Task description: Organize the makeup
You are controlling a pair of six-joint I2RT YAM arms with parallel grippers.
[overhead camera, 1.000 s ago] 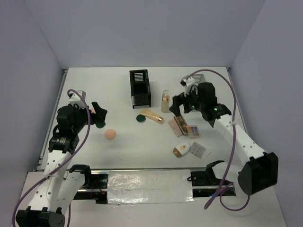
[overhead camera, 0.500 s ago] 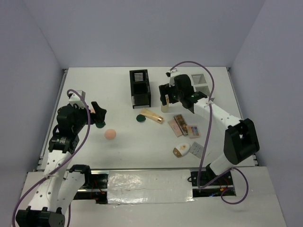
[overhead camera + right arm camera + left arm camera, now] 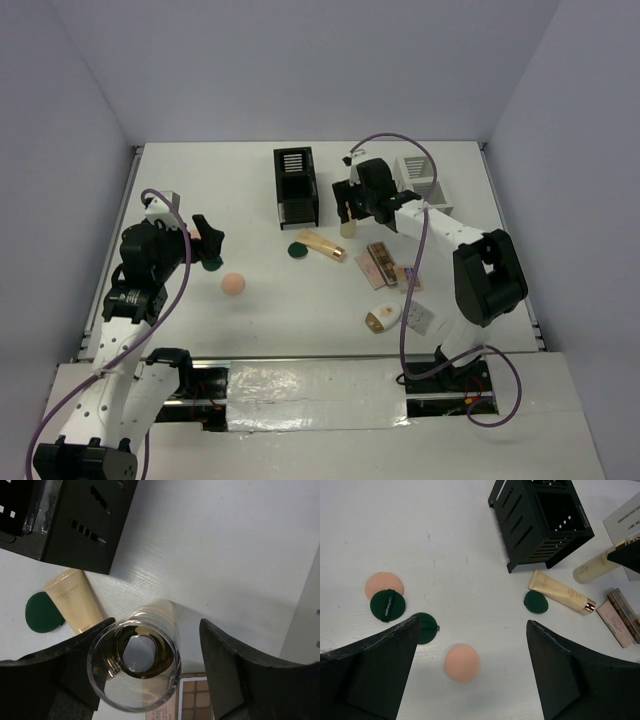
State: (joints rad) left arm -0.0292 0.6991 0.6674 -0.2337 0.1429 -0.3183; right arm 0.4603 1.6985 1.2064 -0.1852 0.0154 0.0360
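The gold-capped beige bottle (image 3: 347, 229) is standing upright on the table (image 3: 200, 170), between the black slotted organizer (image 3: 296, 187) and the white grid-sided box (image 3: 417, 175). The right gripper (image 3: 155, 625) is hanging over it with its jaws partly open. In the wrist view one finger is sitting against the bottle's side while the other is showing a gap, so nothing is gripped.

One gold tube (image 3: 322, 245) is lying just in front of the bottle. The left wrist view is showing three dark green compacts (image 3: 387, 605) and two peach puffs (image 3: 462, 662). Two long palettes (image 3: 378, 265) are lying side by side to the right of the tube, with a colourful one just right of them partly behind the cable. One pale palette (image 3: 420, 318) is lying beside the single white-gold oval compact (image 3: 382, 319).

The left gripper (image 3: 472, 625) is hovering wide open and holding nothing near the table's left edge. Bare table is showing along the far edge and between the puffs and the tube.
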